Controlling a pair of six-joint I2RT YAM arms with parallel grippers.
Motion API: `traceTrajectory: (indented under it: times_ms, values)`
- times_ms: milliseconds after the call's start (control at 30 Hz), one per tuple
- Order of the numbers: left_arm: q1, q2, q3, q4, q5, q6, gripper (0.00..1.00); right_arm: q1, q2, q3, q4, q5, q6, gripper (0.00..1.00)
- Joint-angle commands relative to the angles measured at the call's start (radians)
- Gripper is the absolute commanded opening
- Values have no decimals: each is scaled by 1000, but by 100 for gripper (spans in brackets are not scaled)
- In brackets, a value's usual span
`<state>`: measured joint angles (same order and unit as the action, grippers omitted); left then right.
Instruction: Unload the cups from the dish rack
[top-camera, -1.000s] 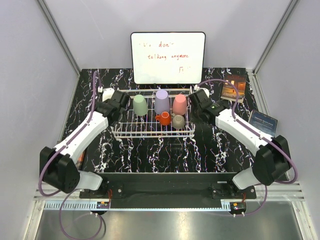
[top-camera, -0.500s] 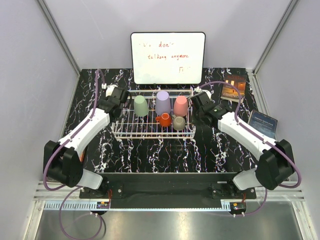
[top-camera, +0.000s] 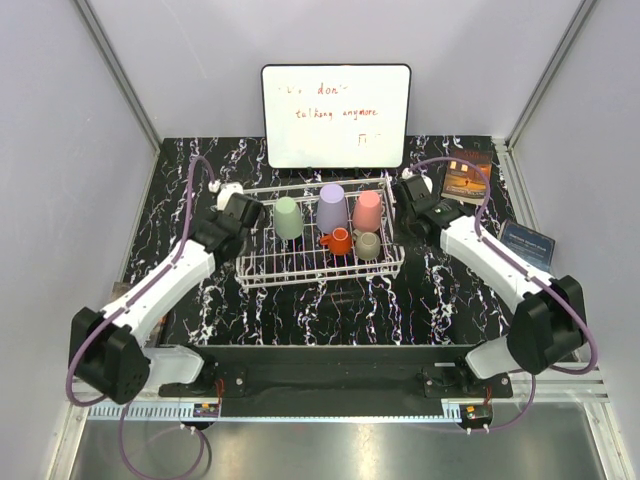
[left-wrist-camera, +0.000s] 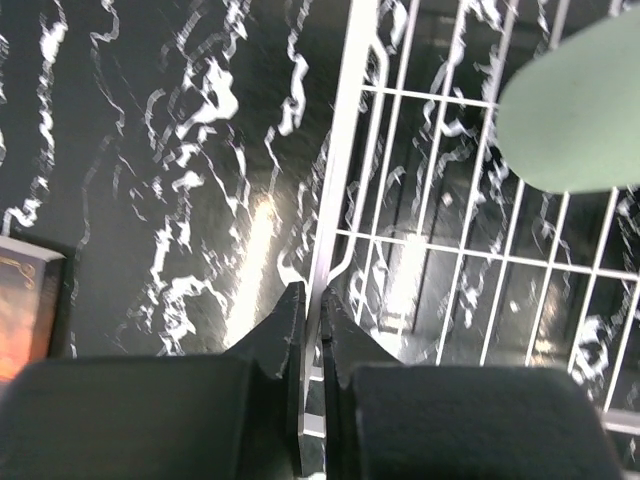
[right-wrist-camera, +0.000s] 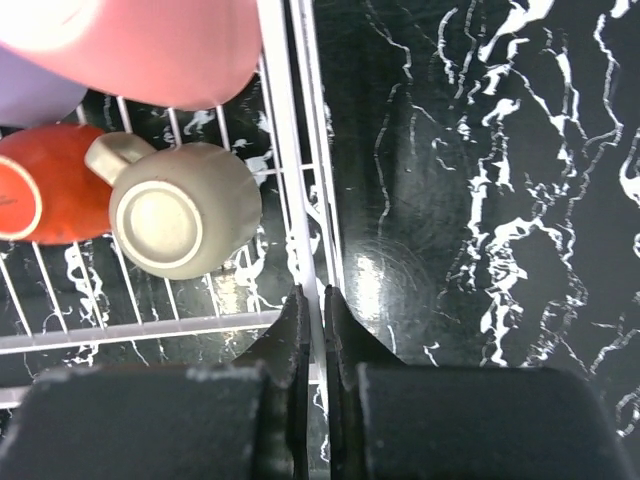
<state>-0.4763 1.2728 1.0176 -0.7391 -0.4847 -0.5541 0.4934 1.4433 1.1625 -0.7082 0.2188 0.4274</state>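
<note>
The white wire dish rack (top-camera: 262, 272) sits mid-table, slightly skewed. In it stand upside-down cups: pale green (top-camera: 288, 217), lavender (top-camera: 332, 207), pink (top-camera: 367, 210) and beige-grey (top-camera: 368, 246), plus an orange cup (top-camera: 338, 241) with a handle. My left gripper (top-camera: 250, 216) is shut on the rack's left rail (left-wrist-camera: 345, 150), which passes between its fingertips (left-wrist-camera: 312, 300); the green cup (left-wrist-camera: 580, 110) is ahead to the right. My right gripper (top-camera: 400, 205) is shut on the right rail (right-wrist-camera: 280, 130), tips (right-wrist-camera: 312, 295) beside the beige-grey cup (right-wrist-camera: 185, 220), orange cup (right-wrist-camera: 40, 185) and pink cup (right-wrist-camera: 150, 45).
A whiteboard (top-camera: 336, 115) with red writing leans against the back wall. A book (top-camera: 466, 180) lies at the back right and a dark card (top-camera: 526, 243) near the right edge. Black marbled table surface surrounds the rack.
The left gripper has shut on the rack's left rail. With both grippers holding it, the rack has shifted to the right and turned slightly.
</note>
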Motion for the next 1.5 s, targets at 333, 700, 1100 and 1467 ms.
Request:
traceTrajectory:
  times_ms: [333,700,1100,1467]
  values:
    - [-396,-83,-27,-143,49,-201,0,-78,262,319,24,-65,120,0]
    - [-694,108,94,-125,28,-182,0,-121,442,525,-2,-208,102,0]
    - [-774,126,121,-54,26,-213,0,-121,445,554,-31,-183,54,0]
    - [-903,217,206,14,84,-64,0,-128,509,638,-20,-194,42,0]
